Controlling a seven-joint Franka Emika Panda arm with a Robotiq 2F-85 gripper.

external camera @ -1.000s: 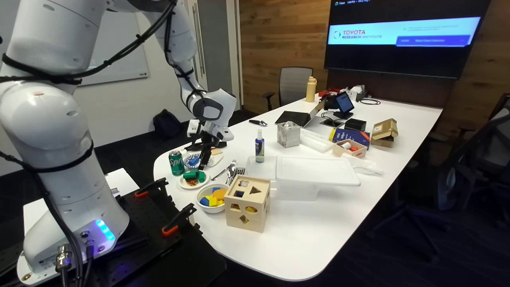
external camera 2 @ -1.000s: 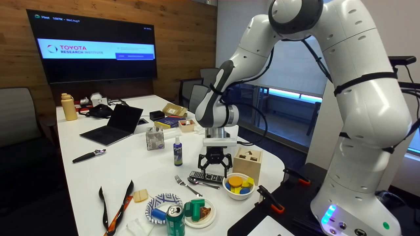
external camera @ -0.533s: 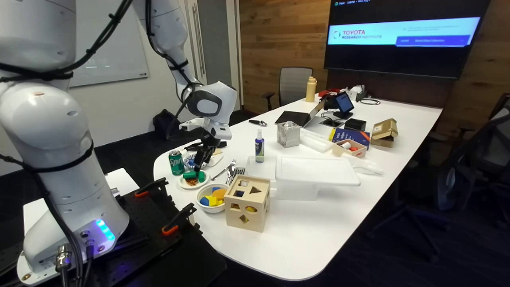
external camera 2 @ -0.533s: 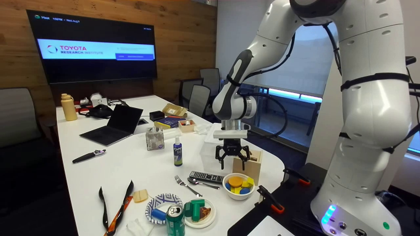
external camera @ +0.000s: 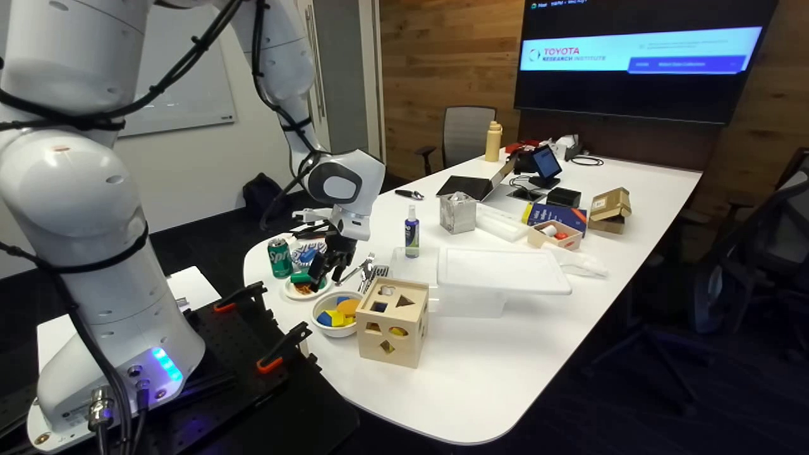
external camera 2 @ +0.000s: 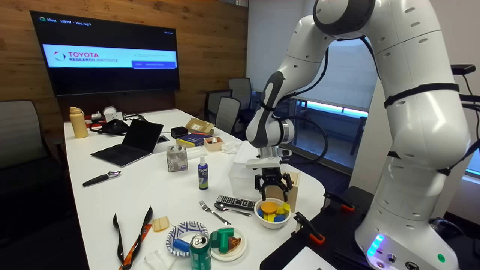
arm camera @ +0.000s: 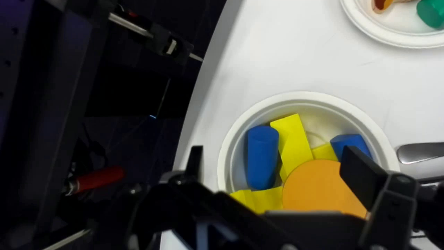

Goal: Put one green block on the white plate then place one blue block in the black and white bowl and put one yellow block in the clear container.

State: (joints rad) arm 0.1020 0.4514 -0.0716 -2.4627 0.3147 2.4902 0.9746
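The desk (external camera: 480,404) fills the lower middle and right of an exterior view. Near its centre stands a see-through box (external camera: 469,304), which I take to be the clear container; a pale lid (external camera: 505,272) seems to lie across it, and the wooden cube (external camera: 409,346) covers its lower left. The pincer (external camera 2: 275,198), right of centre in an exterior view, hangs near and above the white bowl (arm camera: 301,96), its two fingers (arm camera: 362,177) apart with nothing between them.

The patterned bowl (external camera 2: 189,227), lower middle, has a blue block (external camera 2: 181,245) in it, and the white plate (external camera 2: 234,256) beside it bears green blocks (external camera 2: 224,242), so the yellow step seems the one in hand. The long yellow block (arm camera: 296,140) lies in the white bowl, near the middle of the wrist view, with a blue cylinder (arm camera: 262,158) close on its left and an orange disc (arm camera: 321,184) at its lower end.

I expect it to be light, stiff and hard to damage, though smooth faces might let it swivel; the best hold is probably across its long sides, at mid-length. Whether it runs beneath the disc I cannot tell. The pincer masks the white bowl's lower part in the wrist view, a green can (external camera 2: 200,251) hides part of the patterned bowl, and how the lid sits is unclear.
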